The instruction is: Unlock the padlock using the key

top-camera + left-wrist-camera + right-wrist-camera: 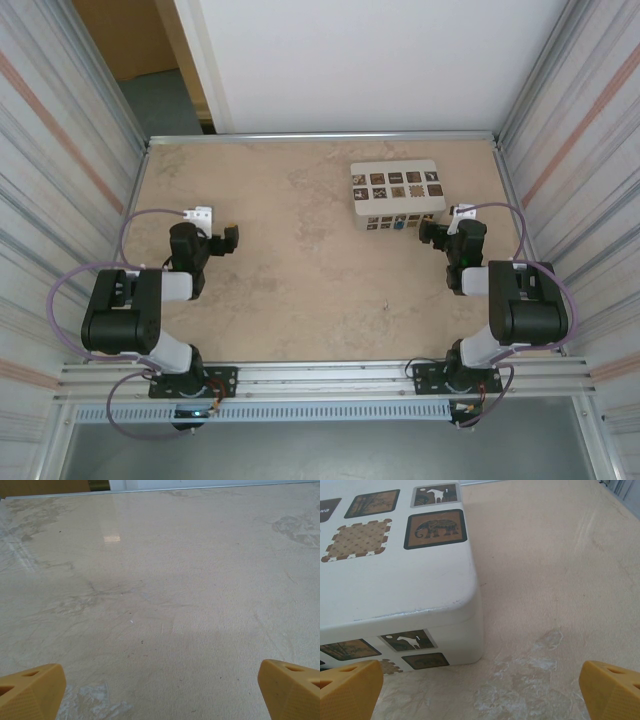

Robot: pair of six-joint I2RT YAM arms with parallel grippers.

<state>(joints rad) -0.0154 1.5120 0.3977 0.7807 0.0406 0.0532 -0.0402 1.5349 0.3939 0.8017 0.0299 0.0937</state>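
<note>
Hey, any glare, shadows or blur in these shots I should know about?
Left wrist view: a small bright glare patch on the table, with a soft shadow lower down. Right wrist view: sharp on the white box, which casts a faint shadow to its right. Top view: evenly lit, side walls splay outward.

The left arm point(135, 315) is folded at the elbow, and its left tool point(229, 240) points toward the back of the table, yellow fingers point(31, 690) spread wide and empty. The right arm point(515, 300) mirrors it. The right tool point(432, 233) points toward the back too, equally wide and empty.
</note>
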